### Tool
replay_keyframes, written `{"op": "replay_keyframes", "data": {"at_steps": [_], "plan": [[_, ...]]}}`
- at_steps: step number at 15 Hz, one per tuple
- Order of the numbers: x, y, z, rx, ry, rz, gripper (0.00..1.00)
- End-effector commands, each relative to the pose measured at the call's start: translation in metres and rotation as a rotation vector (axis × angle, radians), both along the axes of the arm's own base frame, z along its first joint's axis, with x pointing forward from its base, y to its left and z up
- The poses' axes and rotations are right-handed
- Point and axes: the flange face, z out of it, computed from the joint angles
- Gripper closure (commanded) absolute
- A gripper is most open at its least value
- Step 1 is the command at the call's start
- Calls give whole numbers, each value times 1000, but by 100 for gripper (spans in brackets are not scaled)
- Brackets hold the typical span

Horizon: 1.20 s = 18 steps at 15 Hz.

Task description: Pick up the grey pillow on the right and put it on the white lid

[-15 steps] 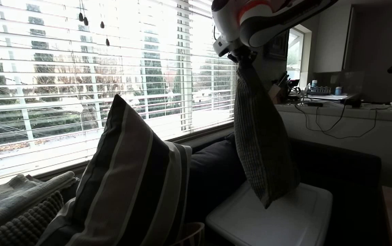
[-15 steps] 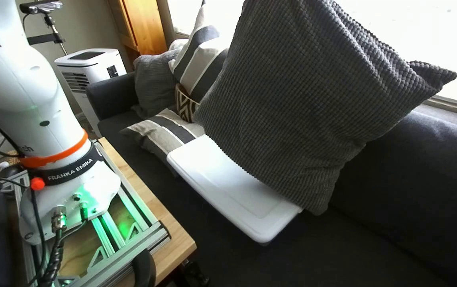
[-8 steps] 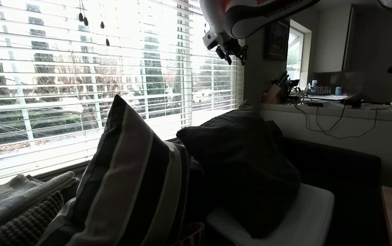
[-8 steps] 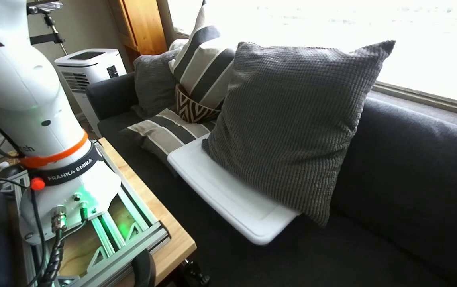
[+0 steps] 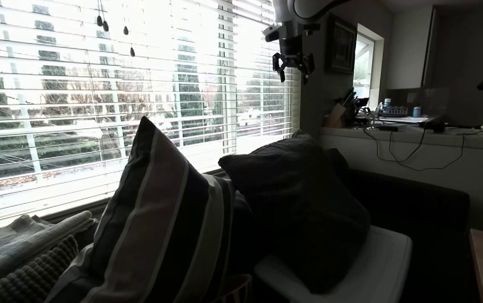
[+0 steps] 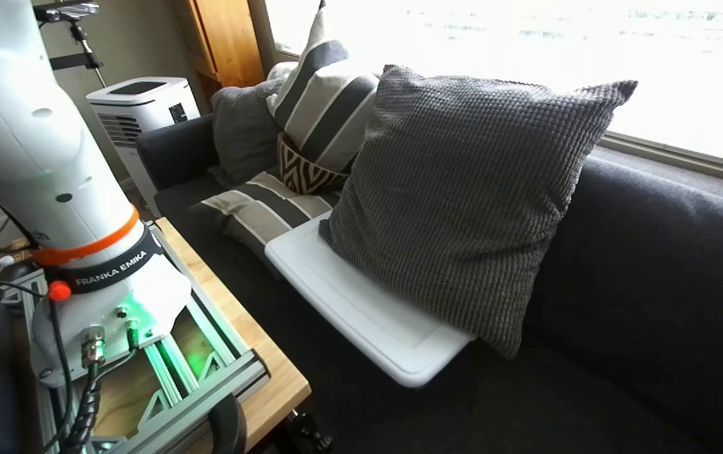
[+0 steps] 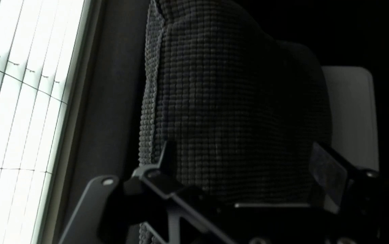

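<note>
My gripper [image 5: 294, 79] is wide and empty, up top in an exterior view. Right of centre, the grey pillow [image 6: 462, 202] slouches, bottom mostly on the white lid [image 6: 361, 309]; guessing the sofa back [image 6: 664, 265] props it up.

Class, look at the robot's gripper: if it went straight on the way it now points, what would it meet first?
Most likely the grey pillow: the gripper points downward with jaws apart, and in the wrist view the pillow's fabric lies beyond them. The gap between is hard to judge.
</note>
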Motion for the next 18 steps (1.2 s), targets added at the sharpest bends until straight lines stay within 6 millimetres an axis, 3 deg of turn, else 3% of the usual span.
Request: {"op": "replay_keyframes", "data": {"at_steps": [1,4,10,18], "plan": [[-23,-33,-18,191,-77,-52,0],[-43,-59,-36,343,-129,-128,0],[-94,-92,-52,549,-254,-359,0],[-160,-116,-62,643,-97,-756,0]]}}
